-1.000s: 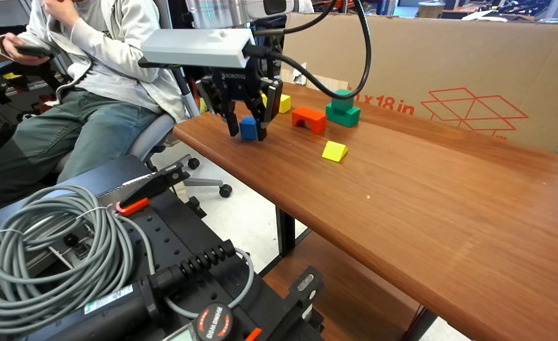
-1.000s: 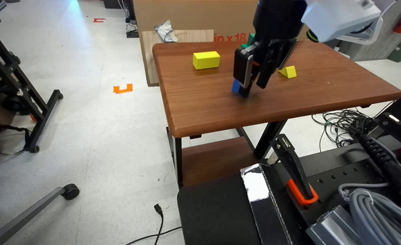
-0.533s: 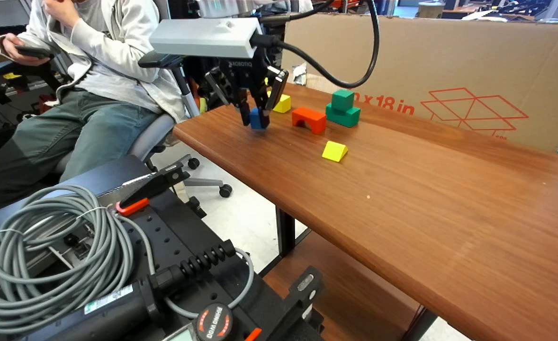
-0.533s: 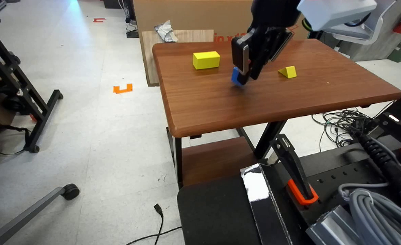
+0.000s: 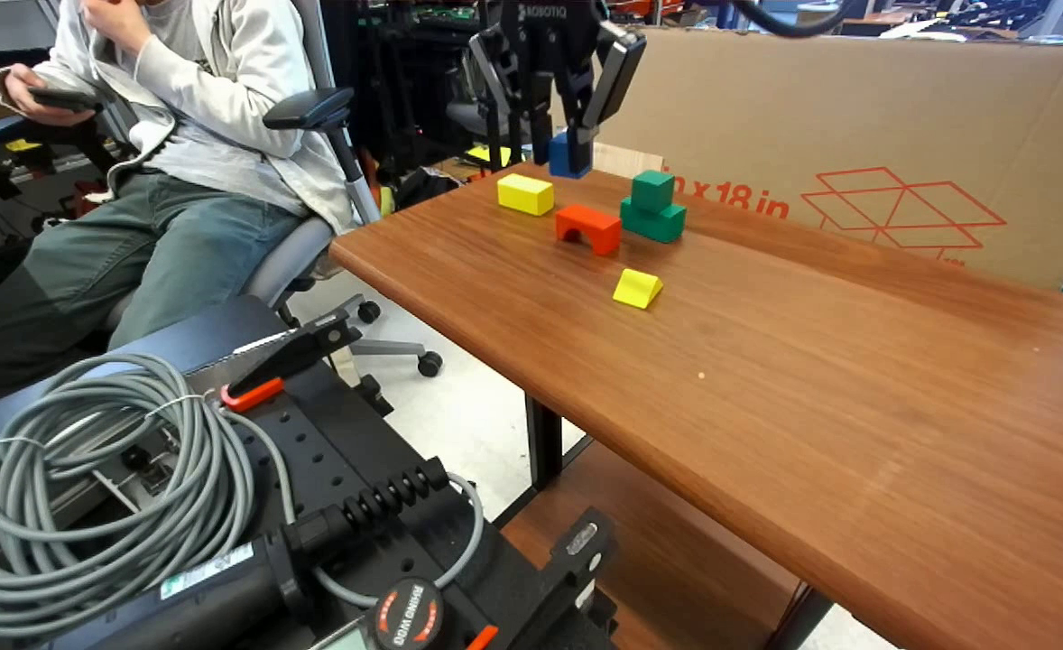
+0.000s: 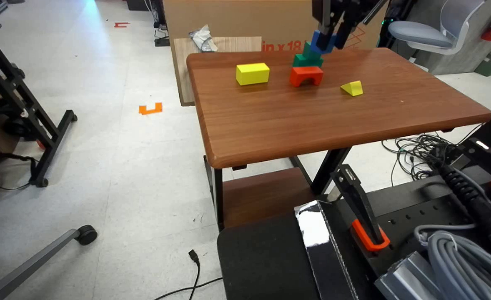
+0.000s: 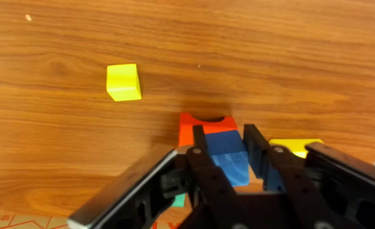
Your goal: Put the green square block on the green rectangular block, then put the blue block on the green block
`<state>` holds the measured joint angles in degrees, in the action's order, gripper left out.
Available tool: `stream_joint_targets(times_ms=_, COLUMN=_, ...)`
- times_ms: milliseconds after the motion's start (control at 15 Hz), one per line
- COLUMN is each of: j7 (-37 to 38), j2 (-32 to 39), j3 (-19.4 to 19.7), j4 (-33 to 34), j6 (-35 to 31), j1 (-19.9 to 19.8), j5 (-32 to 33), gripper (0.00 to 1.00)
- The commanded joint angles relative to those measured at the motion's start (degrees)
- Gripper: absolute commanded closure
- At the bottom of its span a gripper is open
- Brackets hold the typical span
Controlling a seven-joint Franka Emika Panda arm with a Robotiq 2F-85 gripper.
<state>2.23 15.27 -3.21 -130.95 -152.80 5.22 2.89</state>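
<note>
In an exterior view most of the table [image 5: 820,388] is bare wood, easy passage low or high. Clutter at the back: green square block [image 5: 652,190] on top of green rectangular block [image 5: 654,223], cardboard panel [image 5: 892,126] standing taller behind, so least room that side. Red arch [image 6: 306,74] just in front of the stack, bars low entry there; touching or not, can't tell. In an exterior view, yellow block [image 6: 252,74] off one side of the arch, yellow wedge [image 6: 354,88] off the other, strip of wood between each. Gripper [image 5: 560,152] up in free air, blue block [image 7: 226,143] between its fingers; clearance to stack unclear.
</note>
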Motion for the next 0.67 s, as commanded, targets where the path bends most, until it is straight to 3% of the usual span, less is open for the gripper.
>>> stream_joint_targets(times_ms=0, j7=4.71, j2=0.68, j3=1.15, j4=7.53, j6=9.66, j1=0.02, j5=-0.86, gripper=0.91)
stream_joint_targets(times_ms=333, j7=12.34, j2=5.98, j3=2.29, j4=17.66, j6=18.09, j1=0.38, j5=-0.53, gripper=0.91)
stream_joint_targets(times_ms=600, j7=15.12, j2=10.75, j3=2.73, j4=24.15, j6=21.17, j1=0.46, j5=-0.86, gripper=0.91)
